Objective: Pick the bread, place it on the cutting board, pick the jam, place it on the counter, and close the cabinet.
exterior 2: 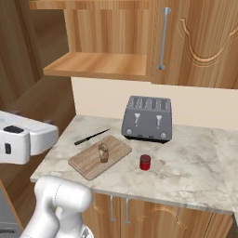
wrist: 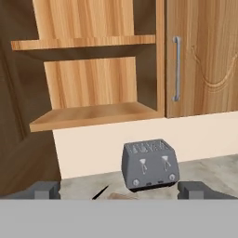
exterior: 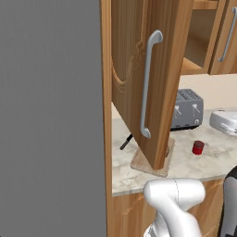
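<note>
A small brown lump of bread [exterior 2: 103,152] stands on the light wooden cutting board [exterior 2: 88,162], a rounded-corner rectangle with visible grain lying on the marbled beige-grey bench [exterior 2: 195,162]. Just right of the board, a small red jam jar [exterior 2: 145,162] with a darker lid sits upright on the stone, in front of a grey four-slot toaster [exterior 2: 147,118] that stands against the cream wall. A black-handled knife [exterior 2: 91,136] lies at the board's far edge, beside the toaster.

Above, the warm brown wall cabinet [exterior 2: 107,42] is open, its two wooden shelves bare. In the left base view its door [exterior: 148,69], carved with a curved line and fitted with a long silver bar handle [exterior: 148,83], swings out over the board. A closed door [exterior 2: 200,42] with the same carving and a slim silver handle hangs to the right of the opening.

The pincer [wrist: 119,189] is spread wide and holds nothing; its two dark fingertips [wrist: 44,189] frame the toaster in the hand view. Wooden cabinet fronts [exterior 2: 153,214] run below the bench.
</note>
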Controlling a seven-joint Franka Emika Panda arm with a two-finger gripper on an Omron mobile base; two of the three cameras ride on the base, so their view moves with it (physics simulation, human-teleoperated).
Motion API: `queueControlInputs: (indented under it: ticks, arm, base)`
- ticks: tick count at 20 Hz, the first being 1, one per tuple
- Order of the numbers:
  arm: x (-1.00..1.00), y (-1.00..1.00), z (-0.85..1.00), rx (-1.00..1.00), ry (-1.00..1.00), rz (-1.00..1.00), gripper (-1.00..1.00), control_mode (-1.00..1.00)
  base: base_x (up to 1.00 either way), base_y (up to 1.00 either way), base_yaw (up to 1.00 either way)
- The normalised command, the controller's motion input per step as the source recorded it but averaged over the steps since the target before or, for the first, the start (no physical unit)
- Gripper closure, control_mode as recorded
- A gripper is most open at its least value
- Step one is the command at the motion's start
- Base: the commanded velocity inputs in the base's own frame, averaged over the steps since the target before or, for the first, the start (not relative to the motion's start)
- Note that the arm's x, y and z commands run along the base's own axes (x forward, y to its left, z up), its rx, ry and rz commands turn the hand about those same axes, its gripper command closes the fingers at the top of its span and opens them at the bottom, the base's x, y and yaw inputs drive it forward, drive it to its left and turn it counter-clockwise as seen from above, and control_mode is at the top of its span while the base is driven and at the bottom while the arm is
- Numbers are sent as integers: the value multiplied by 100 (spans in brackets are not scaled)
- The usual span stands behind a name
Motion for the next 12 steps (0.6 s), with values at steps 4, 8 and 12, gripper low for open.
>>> queueControlInputs:
  ticks: [4, 8, 12]
  arm:
    - [-50, 26, 2, 0, -13, 0, -100, -100]
    - [-43, 29, 0, 0, -10, 0, -100, -100]
    - [-30, 32, 0, 0, -9, 0, -100, -100]
  base:
    - [0, 0, 0]
    - [0, 0, 0]
    - [0, 0, 0]
